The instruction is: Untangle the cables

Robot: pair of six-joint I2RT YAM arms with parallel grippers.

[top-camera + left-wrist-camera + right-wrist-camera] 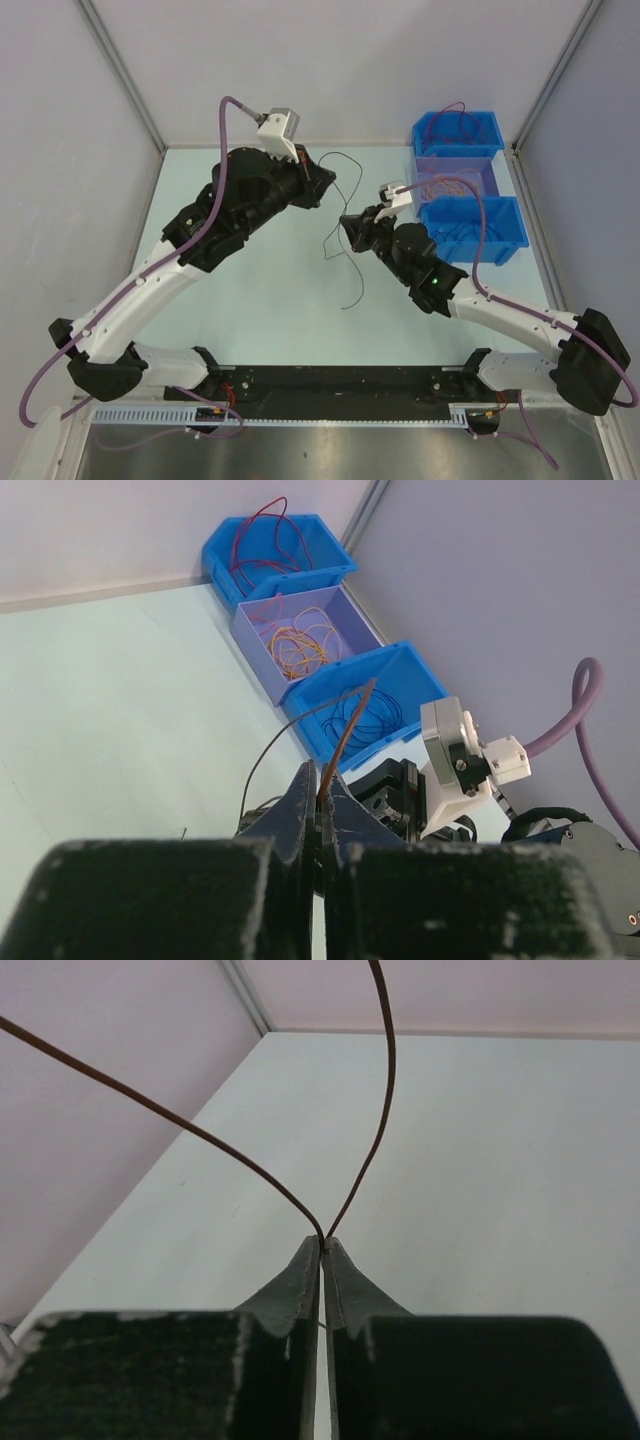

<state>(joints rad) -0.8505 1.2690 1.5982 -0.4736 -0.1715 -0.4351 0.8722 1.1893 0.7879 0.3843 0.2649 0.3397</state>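
in the top view the left pincer (322,188) sits just past the middle of the pale surface (250,300), toward 12 o'clock. the right pincer (347,228) is near it, at about 5 o'clock from it. both are clenched.

the left wrist view shows the left pincer's tips pressed together on a thin dark red cable (347,732), which rises from the tips toward 1 o'clock. the right wrist view shows the right pincer clenched on the cable too. one strand leaves its tips toward 10 o'clock and another curves up toward 12 o'clock.

from above, the thin strand arcs between the two pincers, and a loose tail trails toward 6 o'clock over the surface. we cannot tell whether both pincers grasp one cable or two.

at 2 o'clock on the surface three bins stand touching in a row. the far blue bin (418,135) holds red cables (262,542). the lavender bin (430,165) in the middle holds orange cables (300,645). the near blue bin (500,250) holds blue and black cables (360,715).
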